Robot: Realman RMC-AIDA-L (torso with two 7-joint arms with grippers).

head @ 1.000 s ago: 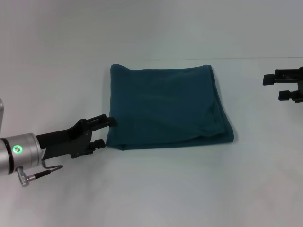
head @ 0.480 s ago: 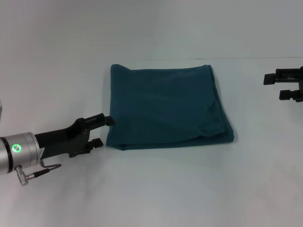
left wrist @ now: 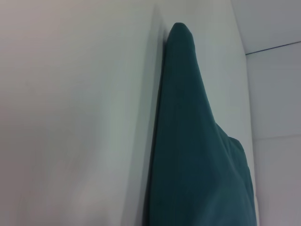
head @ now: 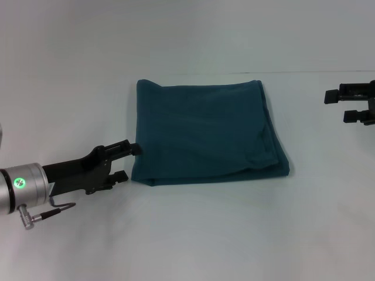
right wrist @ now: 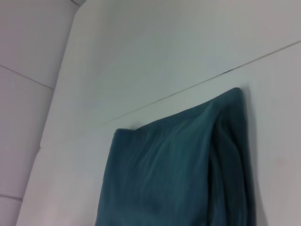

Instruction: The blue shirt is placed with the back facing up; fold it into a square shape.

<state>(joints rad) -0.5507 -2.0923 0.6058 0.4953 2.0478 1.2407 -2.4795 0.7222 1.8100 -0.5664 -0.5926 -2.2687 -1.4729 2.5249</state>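
Head view, folded blue shirt (head: 205, 133) just beside open left hand (head: 130, 162)

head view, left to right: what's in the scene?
left gripper, open, by the shirt's left edge → blue shirt, folded roughly square → right gripper, open, apart from the shirt at the right edge.
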